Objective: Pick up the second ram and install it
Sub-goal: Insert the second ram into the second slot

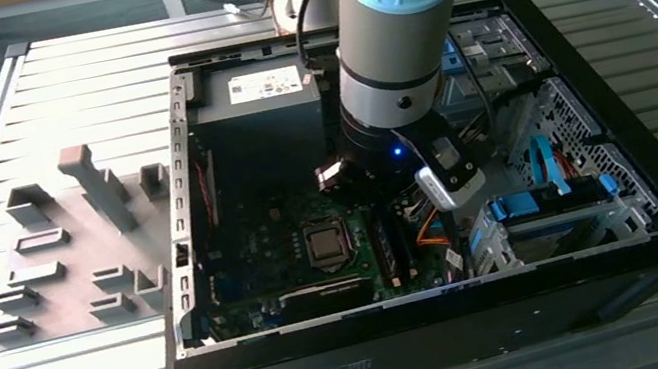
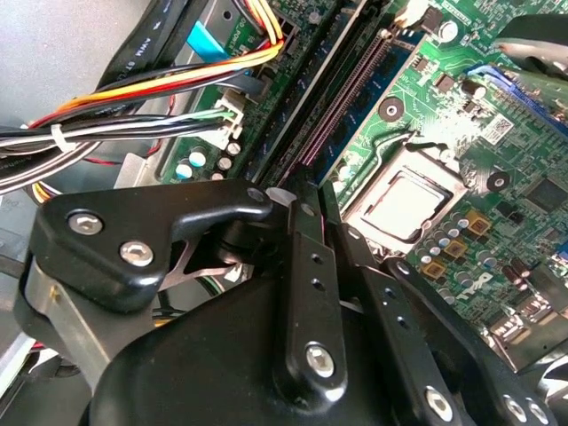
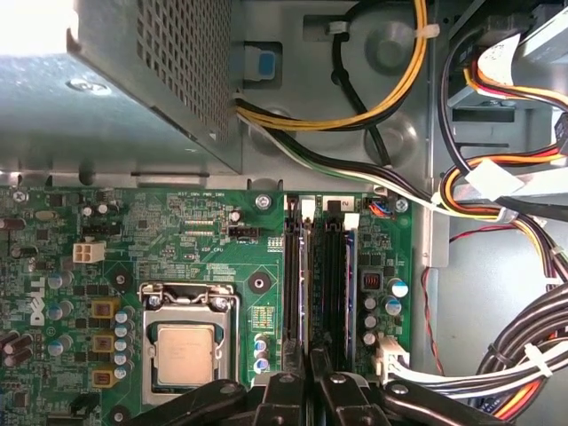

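- The bench [image 1: 40, 83], a ribbed metal top, carries an open black computer case [image 1: 655, 188] and a grey fixture plate [image 1: 71, 260] with upright blocks just beside the case, on the exterior view's left.
- The arm [image 1: 405, 39] reaches down into the case over the green motherboard [image 3: 195, 240].
- The processor socket [image 3: 185, 346] lies near the long black memory slots [image 3: 293, 275].
- The second ram [image 3: 348, 284] stands in a slot beside them, its blue-green edge showing.
- The pincer [image 3: 310, 377] sits low over the slots' end, fingers [image 3: 282, 390] drawn close together, gripping nothing visible.
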{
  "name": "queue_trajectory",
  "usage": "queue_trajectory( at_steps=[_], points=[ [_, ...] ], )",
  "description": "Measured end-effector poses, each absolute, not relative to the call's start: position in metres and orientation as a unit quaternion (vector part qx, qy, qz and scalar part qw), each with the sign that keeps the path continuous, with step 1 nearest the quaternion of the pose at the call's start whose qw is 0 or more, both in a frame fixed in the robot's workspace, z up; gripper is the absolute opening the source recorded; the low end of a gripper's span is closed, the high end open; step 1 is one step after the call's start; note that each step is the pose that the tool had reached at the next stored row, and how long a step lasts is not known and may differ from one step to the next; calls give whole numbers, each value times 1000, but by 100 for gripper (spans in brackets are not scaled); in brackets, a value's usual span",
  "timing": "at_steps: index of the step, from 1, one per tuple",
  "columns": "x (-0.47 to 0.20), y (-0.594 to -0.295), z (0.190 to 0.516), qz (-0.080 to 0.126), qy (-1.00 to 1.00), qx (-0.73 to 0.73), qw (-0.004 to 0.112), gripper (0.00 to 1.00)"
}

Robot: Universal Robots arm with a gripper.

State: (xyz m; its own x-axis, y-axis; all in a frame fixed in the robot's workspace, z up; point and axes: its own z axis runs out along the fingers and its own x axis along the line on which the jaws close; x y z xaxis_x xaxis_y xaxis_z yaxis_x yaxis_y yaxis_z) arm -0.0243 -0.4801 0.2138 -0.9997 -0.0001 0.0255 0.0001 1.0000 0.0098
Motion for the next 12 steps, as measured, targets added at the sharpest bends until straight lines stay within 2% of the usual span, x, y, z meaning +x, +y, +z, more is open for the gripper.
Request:
queue_trajectory(
  at_steps=[12],
  points=[
    [-24, -480, 215, -9, -1000, 0, 13, 14]
  ],
)
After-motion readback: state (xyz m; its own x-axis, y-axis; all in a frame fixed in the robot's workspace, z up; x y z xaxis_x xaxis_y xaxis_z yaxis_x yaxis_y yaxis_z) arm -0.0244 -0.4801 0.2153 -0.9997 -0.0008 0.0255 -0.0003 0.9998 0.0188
